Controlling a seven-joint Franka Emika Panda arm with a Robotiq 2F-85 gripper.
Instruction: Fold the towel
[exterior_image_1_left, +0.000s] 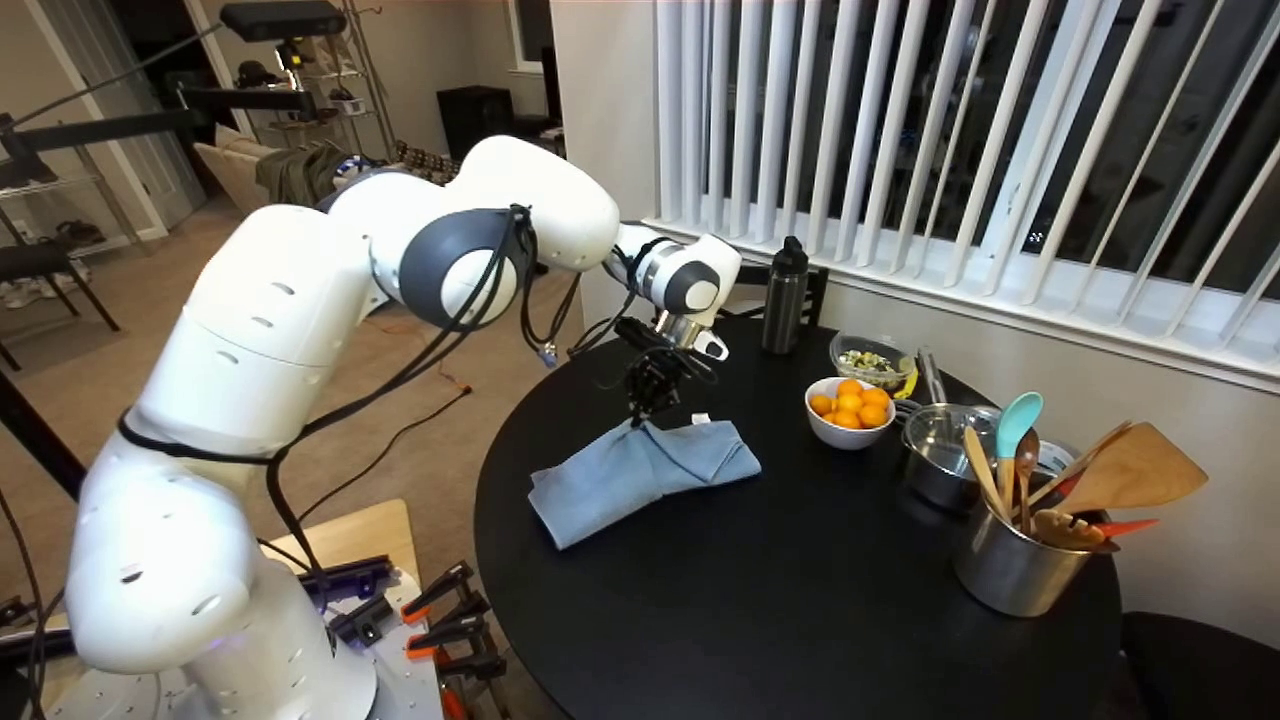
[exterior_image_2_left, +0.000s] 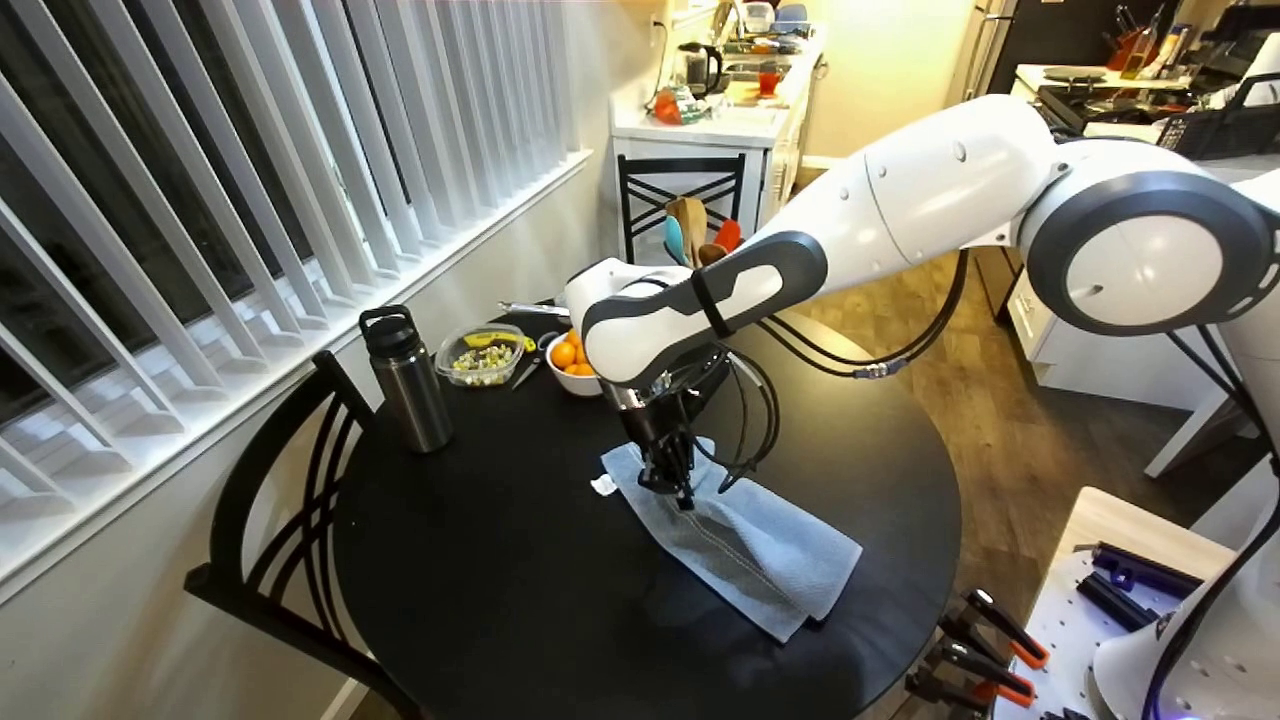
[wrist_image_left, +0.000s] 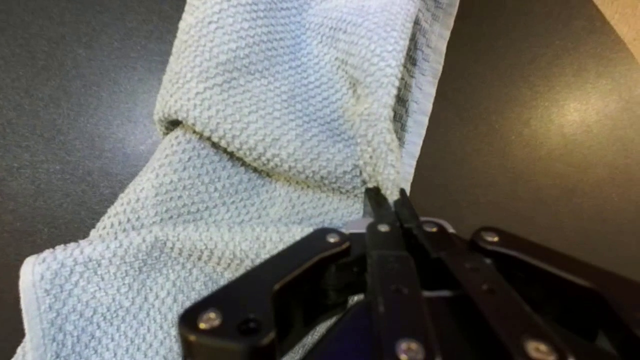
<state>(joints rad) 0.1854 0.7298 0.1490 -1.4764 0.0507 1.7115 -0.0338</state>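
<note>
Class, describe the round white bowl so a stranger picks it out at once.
Look at the round black table. Near the clear plastic container and the shiny steel saucepan stands the round white bowl; unlike either neighbour, it is heaped with oranges.

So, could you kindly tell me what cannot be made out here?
Towel: one end cut off by the wrist view's top edge; part hidden by the pincer.
Tag: any print too small in both exterior views.
Bowl: one side hidden by the arm in an exterior view.

Oranges (exterior_image_1_left: 848, 405) fill a white bowl (exterior_image_1_left: 843, 437) beside a metal pan (exterior_image_1_left: 932, 478) on the table (exterior_image_1_left: 800, 590).
</note>
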